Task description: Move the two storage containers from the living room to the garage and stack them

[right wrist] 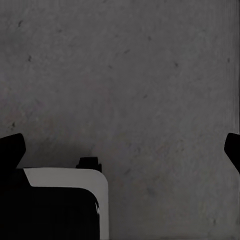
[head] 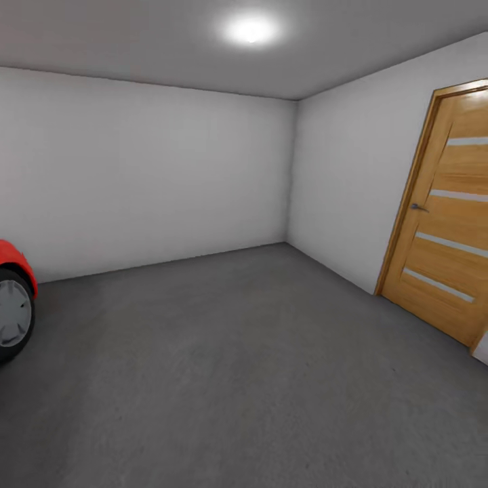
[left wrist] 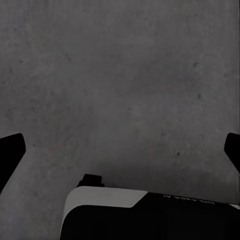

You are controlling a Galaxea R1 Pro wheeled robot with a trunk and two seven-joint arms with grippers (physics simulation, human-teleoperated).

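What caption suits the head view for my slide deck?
Garage: bare grey concrete floor, red car at left, wooden door at right.

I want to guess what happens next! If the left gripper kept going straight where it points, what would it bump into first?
Most likely the floor. The left gripper has its fingers spread open with nothing between them, and bare grey concrete lies ahead. How far away it is can't be told.
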